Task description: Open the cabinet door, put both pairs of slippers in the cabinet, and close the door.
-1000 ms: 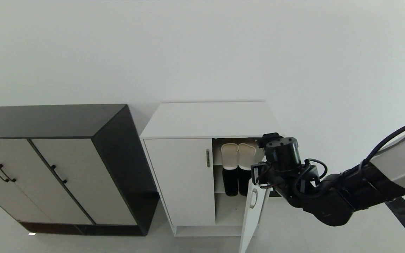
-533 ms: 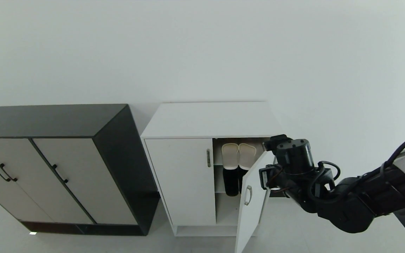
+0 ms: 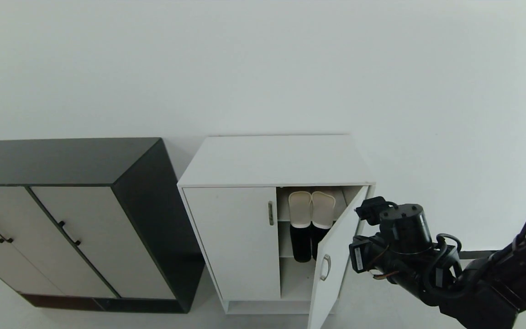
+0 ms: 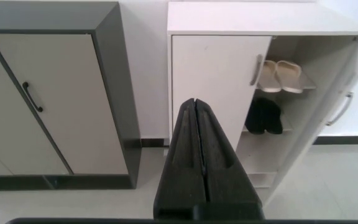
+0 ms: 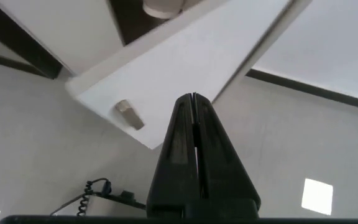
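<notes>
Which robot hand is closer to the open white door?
Right. The right end effector sits beside the outer face of the open white cabinet door; the left end effector hangs far back from it.

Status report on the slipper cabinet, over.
Left gripper shut, back from cabinet. Right gripper shut, at the door, outer face. White slippers above black slippers, both shelved. Door part open, nothing seen blocking it.

Black cabinet (image 3: 149,219) with three pale grey doors (image 3: 107,242), all shut, fitted with black bar handles (image 3: 69,233). Set against a plain white wall (image 3: 263,68) on a light grey floor (image 4: 328,186). Dark baseboard (image 4: 347,140) along the wall. Coiled black cable (image 5: 98,185) lying on the floor.
</notes>
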Robot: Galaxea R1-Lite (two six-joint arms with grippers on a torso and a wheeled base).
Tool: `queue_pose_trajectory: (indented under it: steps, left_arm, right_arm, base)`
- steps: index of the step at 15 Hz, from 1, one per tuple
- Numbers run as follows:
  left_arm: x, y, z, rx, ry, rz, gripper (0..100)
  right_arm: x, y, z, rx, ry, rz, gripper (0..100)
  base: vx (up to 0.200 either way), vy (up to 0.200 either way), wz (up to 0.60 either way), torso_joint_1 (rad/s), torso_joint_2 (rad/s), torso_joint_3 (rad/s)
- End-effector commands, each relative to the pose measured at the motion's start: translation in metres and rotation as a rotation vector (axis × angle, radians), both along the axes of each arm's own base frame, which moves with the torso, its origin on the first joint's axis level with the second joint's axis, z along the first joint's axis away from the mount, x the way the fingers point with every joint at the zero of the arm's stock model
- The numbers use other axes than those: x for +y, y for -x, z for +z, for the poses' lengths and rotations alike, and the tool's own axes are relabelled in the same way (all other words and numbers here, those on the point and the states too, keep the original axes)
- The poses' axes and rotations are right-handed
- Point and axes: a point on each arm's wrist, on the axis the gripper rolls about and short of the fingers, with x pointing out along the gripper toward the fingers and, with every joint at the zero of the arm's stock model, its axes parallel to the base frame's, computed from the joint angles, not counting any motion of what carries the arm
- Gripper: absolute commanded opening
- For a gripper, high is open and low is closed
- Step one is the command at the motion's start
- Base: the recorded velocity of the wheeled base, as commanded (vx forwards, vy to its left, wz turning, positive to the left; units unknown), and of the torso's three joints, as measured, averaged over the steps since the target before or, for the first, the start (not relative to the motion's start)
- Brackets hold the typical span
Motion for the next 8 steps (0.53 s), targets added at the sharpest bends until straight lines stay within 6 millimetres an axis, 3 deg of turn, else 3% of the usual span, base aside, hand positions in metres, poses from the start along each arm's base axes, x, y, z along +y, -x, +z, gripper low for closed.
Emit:
queue_pose_trajectory:
  steps: [1,3,8]
  left_arm:
    - [0.0,0.0,0.0,0.0,0.0,0.0,0]
    - [0.0,0.0,0.0,0.0,0.0,0.0,0]
    - [0.0,0.0,0.0,0.0,0.0,0.0,0]
  right_arm:
    - [0.002,-0.001,-0.012,0.032,0.021,0.005,0]
    - [0.003,-0.002,-0.015,0.039,0.024,0.008,0]
    - [0.017,-0.031,-0.032,0.049,0.001,0.024,0]
  base:
    - [0.0,0.0,0.0,0.0,0.0,0.0]
    - [0.0,0.0,0.0,0.0,0.0,0.0]
    - [0.0,0.0,0.0,0.0,0.0,0.0]
